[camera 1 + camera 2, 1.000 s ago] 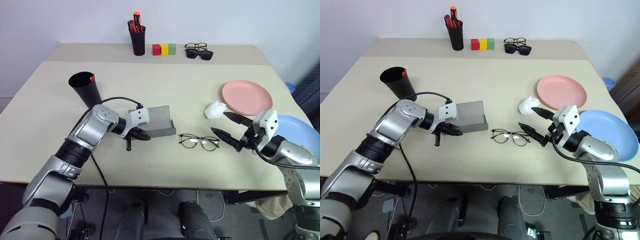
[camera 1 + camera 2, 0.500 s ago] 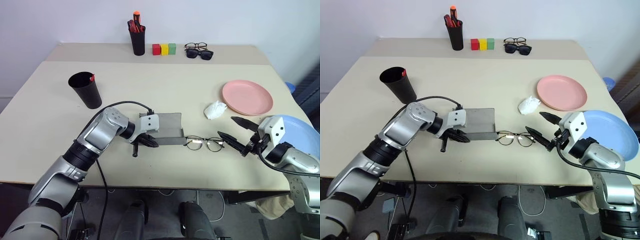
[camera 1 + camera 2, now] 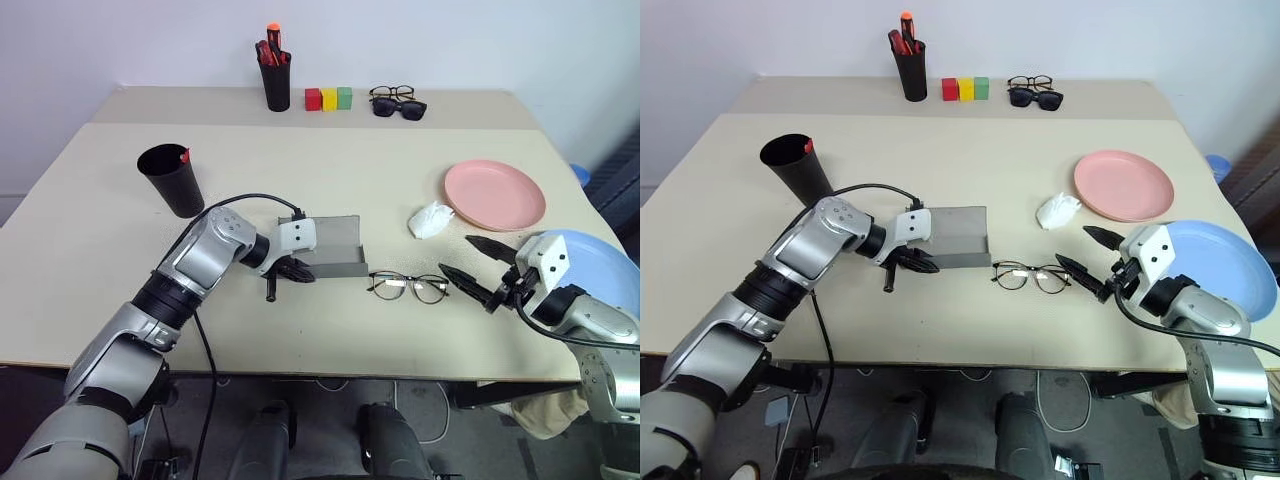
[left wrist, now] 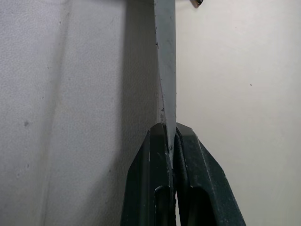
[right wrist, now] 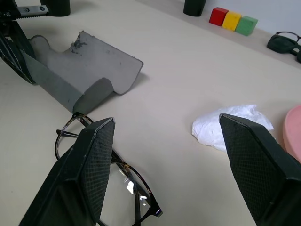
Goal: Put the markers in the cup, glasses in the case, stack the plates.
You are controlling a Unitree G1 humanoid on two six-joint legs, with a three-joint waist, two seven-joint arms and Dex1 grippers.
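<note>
The grey case [image 3: 338, 250] lies open mid-table. My left gripper [image 3: 296, 270] is shut on the case's thin near-left wall, which the left wrist view shows clamped between the fingers [image 4: 157, 179]. Just right of the case lie the wire-rimmed glasses [image 3: 407, 288], close to its corner. My right gripper [image 3: 458, 256] hovers open just right of the glasses, holding nothing. The pink plate [image 3: 495, 194] sits at the right. The blue plate [image 3: 600, 265] is nearer the edge, partly behind my right arm. The black cup [image 3: 172, 182] stands at the left with a red marker [image 3: 184, 155] poking out.
A crumpled white tissue [image 3: 430, 220] lies between the pink plate and the glasses. At the back stand a black pen pot [image 3: 275, 85] of red markers, three coloured blocks [image 3: 328, 98] and dark sunglasses [image 3: 400, 108] beside another pair of spectacles.
My left gripper has dragged the case to the right, up to the glasses. My right gripper has drawn back a little to the right, still open.
</note>
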